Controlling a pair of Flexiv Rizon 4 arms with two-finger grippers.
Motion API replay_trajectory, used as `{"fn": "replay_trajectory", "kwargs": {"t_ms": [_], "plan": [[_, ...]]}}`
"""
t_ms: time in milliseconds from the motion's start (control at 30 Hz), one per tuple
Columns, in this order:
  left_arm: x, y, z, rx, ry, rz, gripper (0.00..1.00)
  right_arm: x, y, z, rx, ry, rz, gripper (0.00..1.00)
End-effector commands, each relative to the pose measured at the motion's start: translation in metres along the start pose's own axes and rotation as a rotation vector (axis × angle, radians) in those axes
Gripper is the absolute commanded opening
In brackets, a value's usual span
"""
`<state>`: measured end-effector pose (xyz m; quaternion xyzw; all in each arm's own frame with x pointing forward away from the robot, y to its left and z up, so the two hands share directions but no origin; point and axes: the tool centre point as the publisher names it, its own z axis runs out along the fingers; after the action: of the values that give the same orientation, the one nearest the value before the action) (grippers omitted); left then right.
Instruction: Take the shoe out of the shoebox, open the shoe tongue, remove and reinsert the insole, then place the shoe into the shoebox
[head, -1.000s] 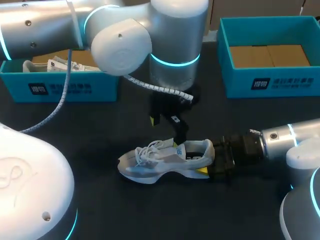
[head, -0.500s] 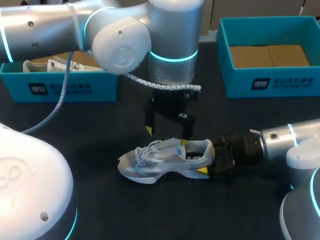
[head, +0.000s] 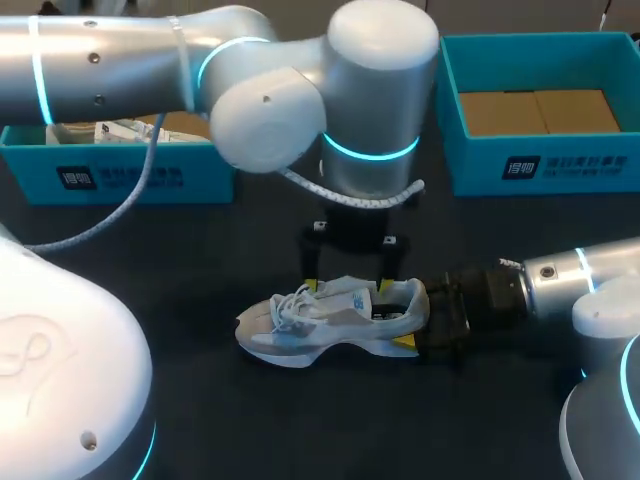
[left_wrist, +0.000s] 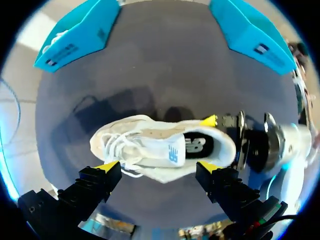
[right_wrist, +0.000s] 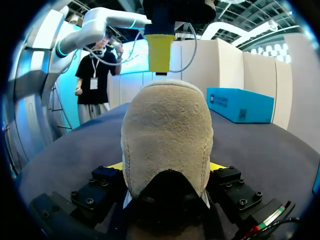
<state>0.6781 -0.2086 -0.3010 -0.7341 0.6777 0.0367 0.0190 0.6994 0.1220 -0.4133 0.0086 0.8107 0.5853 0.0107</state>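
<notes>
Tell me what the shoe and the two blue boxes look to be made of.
The shoe: white woven or mesh fabric upper, matte; its heel looks like napped suede, fuzzy and beige. The right box and left box: probably cardboard, smooth teal outside, raw brown flaps inside.

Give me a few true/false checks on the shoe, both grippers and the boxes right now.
1. The white lace-up sneaker stands on the dark table, outside the left teal box and the right teal box. True.
2. The right gripper hangs open, clear of the sneaker. False: it is shut on the heel.
3. The left gripper is open above the sneaker. True.
4. The toe points toward the right arm. False: the heel faces that arm and the toe points away.
</notes>
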Motion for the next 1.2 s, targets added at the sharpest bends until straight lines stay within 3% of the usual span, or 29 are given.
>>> {"fn": "replay_trajectory", "kwargs": {"t_ms": [33, 300, 533, 967, 1067, 1133, 1200], "plan": [[0.012, -0.005, 0.007, -0.015, -0.055, -0.059, 1.0, 0.0, -0.002, 0.002, 0.002, -0.001, -0.001, 0.0], [0.02, -0.005, 0.025, -0.043, -0.121, 0.001, 1.0, 0.0, -0.002, 0.002, 0.002, -0.001, -0.001, 0.0], [0.019, 0.003, 0.036, -0.026, -0.174, 0.013, 1.0, 0.0, -0.002, 0.002, 0.002, -0.001, -0.001, 0.0], [0.015, 0.0, 0.058, -0.078, -0.288, 0.005, 1.0, 0.0, -0.002, 0.002, 0.002, -0.001, -0.001, 0.0], [0.013, 0.0, 0.059, -0.08, -0.301, 0.001, 0.94, 0.0, -0.002, 0.002, 0.002, -0.001, -0.001, 0.0], [0.011, 0.0, 0.059, -0.08, -0.304, 0.001, 0.8, 0.0, -0.002, 0.002, 0.002, -0.001, -0.001, 0.0], [0.009, 0.001, 0.057, -0.081, -0.307, 0.0, 0.74, 0.0, -0.002, 0.002, 0.002, -0.001, -0.001, 0.0]]}}
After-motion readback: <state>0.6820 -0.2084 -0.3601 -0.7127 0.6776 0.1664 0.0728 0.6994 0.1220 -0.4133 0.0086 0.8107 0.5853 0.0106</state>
